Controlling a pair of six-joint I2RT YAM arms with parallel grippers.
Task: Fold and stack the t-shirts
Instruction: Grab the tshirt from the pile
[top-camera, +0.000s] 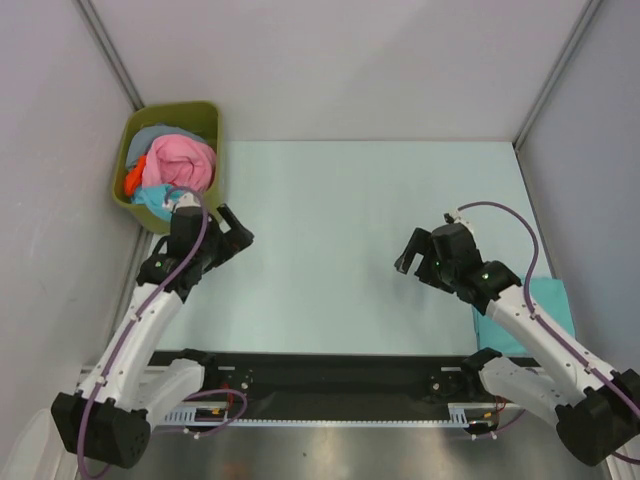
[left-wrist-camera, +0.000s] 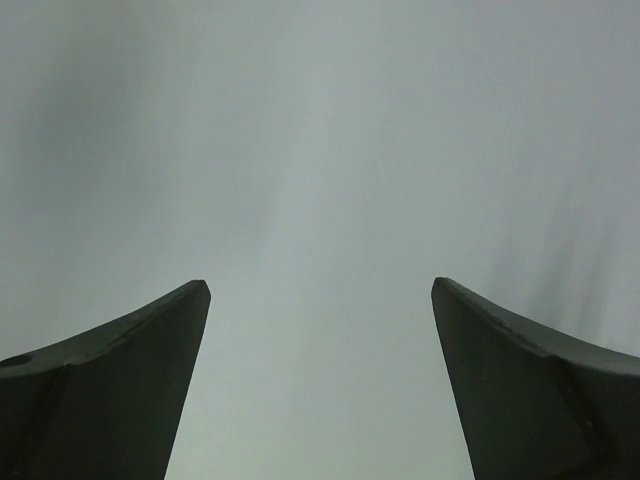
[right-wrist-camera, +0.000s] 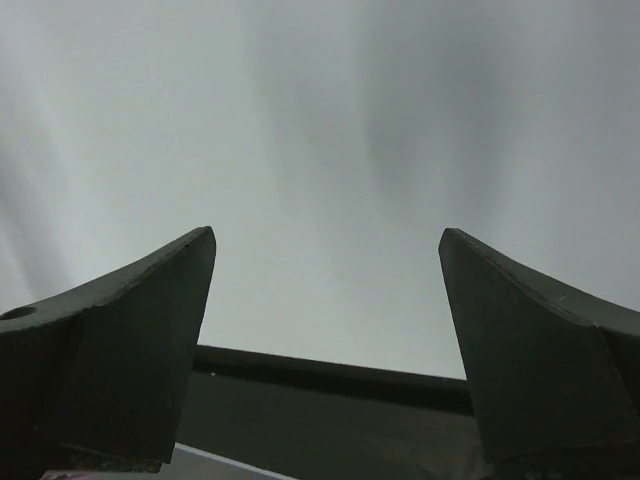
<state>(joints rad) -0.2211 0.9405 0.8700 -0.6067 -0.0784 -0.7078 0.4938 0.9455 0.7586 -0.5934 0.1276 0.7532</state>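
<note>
We see a table (top-camera: 340, 250) with a pale mint-green top, smooth and plain, closed in by grey walls at the back and both sides. At its far left corner stands an olive-green bin (top-camera: 216, 140), against the left wall. At the right edge, towards the near side, a teal t-shirt (top-camera: 558, 298) lies flat on the top as a neat rectangle, partly hidden from us under the right arm. Along the near edge runs a black strip (top-camera: 330, 375), with bare metal in front of it

Teal t-shirt (top-camera: 556, 299) — lying flat (near right).
</note>
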